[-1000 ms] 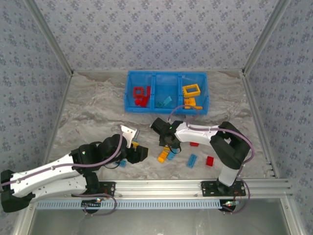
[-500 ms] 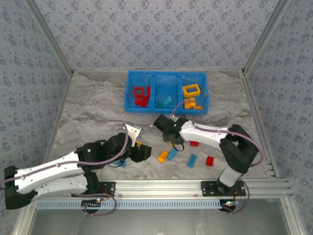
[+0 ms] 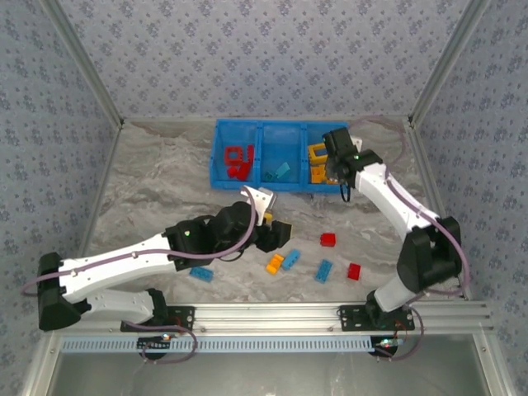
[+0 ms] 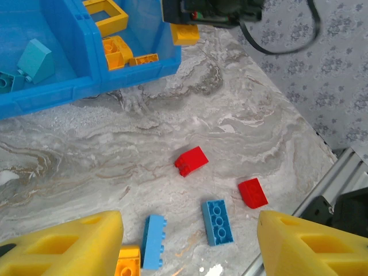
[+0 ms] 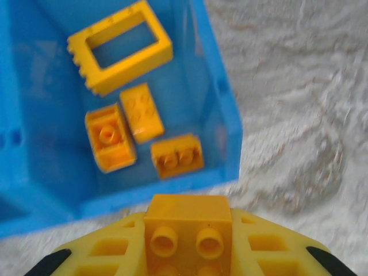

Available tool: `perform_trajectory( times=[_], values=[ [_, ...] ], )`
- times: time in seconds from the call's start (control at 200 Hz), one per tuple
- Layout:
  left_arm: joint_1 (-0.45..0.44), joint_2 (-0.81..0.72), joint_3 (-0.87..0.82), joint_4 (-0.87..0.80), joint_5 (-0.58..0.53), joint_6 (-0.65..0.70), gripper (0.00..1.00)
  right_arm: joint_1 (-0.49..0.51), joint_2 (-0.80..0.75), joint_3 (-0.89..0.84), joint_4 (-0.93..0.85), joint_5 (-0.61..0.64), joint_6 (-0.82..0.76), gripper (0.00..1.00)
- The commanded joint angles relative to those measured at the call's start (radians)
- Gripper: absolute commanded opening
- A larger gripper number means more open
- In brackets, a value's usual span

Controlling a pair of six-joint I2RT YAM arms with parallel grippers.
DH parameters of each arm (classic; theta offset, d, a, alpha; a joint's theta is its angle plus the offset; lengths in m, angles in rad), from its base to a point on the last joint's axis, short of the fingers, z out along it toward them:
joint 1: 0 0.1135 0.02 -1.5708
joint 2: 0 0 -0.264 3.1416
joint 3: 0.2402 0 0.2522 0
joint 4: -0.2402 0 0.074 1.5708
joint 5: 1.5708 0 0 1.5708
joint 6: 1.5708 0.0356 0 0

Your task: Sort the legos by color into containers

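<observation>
Three compartments (image 3: 247,183): red bricks (image 3: 238,161), blue bricks (image 3: 278,172), yellow bricks (image 3: 318,152).

Left side of table open, near-centre cluttered, right bin tight
We see bare table (image 3: 148,190) along the left and far-left, plus a clear strip between the tray (image 3: 247,183) front and the loose bricks. The left arm (image 3: 124,262) lies diagonally across the near-left; its left gripper (image 3: 277,235), fingers wide apart, sits just beside an orange brick (image 3: 274,264) and blue brick (image 3: 289,260). Two red bricks (image 3: 327,240) and another blue one dot the near-right. The right gripper (image 3: 334,169), clamping a yellow brick (image 5: 187,221), hangs over the tray's right compartment, where a yellow frame (image 5: 119,54) and three more yellow pieces leave bare floor on its left and right; wall panels (image 3: 247,58) box in three sides
</observation>
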Motion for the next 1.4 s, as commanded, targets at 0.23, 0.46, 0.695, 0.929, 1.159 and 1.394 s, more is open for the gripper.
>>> perform_trajectory(
  times=[0.23,0.46,0.695,0.929,1.159,1.394],
  values=[
    [-0.009,0.103,0.072,0.117,-0.032,0.023,0.64,-0.038,0.386,0.304,-0.063,0.087,-0.185,0.28],
    [-0.009,0.136,0.079,0.144,-0.030,0.027,0.64,-0.038,0.516,0.387,-0.119,0.141,-0.153,0.29],
    [-0.008,0.120,0.069,0.115,-0.035,0.025,0.64,-0.026,0.550,0.402,-0.116,0.127,-0.144,0.45],
    [-0.009,0.085,0.035,0.056,-0.049,0.016,0.64,0.016,0.478,0.452,-0.177,0.152,-0.115,0.57],
    [-0.009,0.021,-0.005,-0.059,-0.096,-0.008,0.64,0.062,0.294,0.479,-0.225,0.185,-0.079,0.53],
    [-0.006,-0.079,-0.050,-0.189,-0.140,-0.059,0.64,0.133,-0.022,0.306,-0.157,0.112,-0.091,0.52]
  ],
)
